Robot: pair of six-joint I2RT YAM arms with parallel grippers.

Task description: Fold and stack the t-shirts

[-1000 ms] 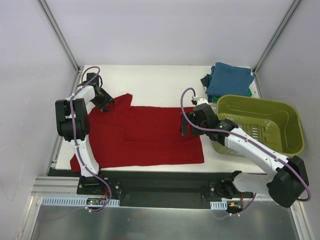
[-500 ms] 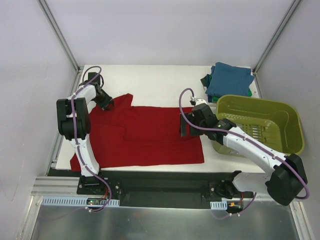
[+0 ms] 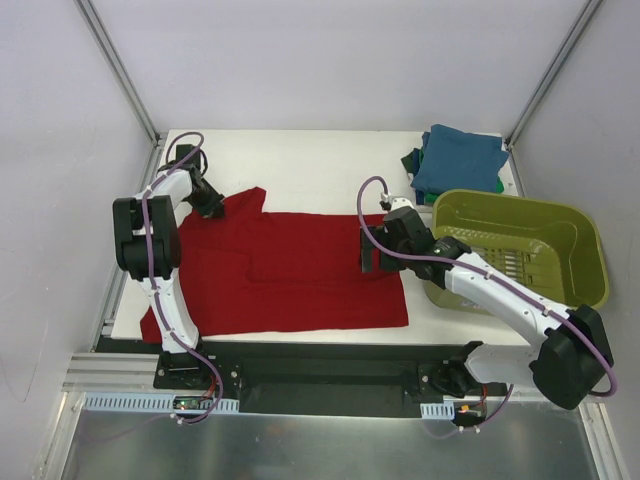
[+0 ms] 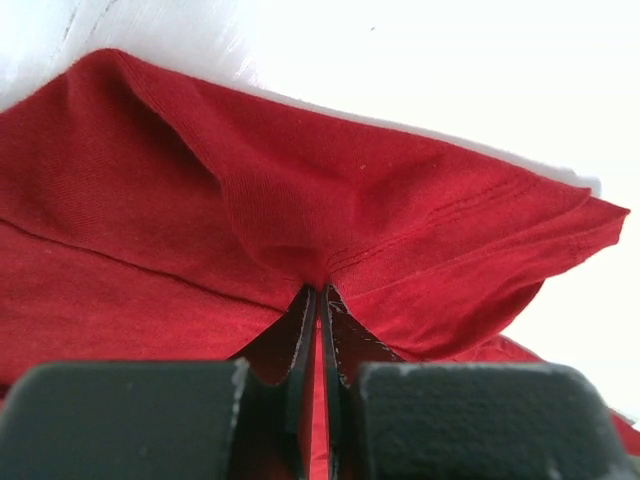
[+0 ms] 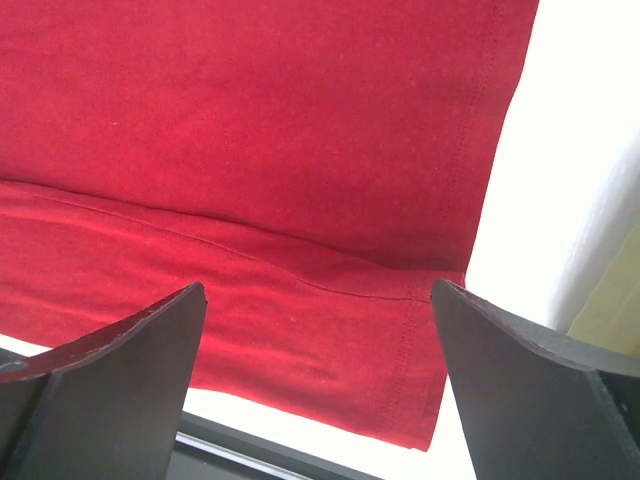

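A dark red t-shirt (image 3: 290,270) lies spread flat on the white table, hem to the right. My left gripper (image 3: 207,205) is shut on the shirt's far left sleeve (image 4: 400,230), pinching a fold of cloth between the fingers. My right gripper (image 3: 372,258) hangs open above the shirt's right hem (image 5: 440,300), holding nothing. Folded teal-blue and green t-shirts (image 3: 458,160) sit stacked at the far right corner.
An olive-green plastic basket (image 3: 585,265) stands at the right edge, next to the right arm. The white table (image 3: 320,165) has a dark front rail along its near edge (image 5: 260,445). Metal frame posts rise at the back corners.
My left gripper has closed on the sleeve. My right gripper has stayed in place over the hem.
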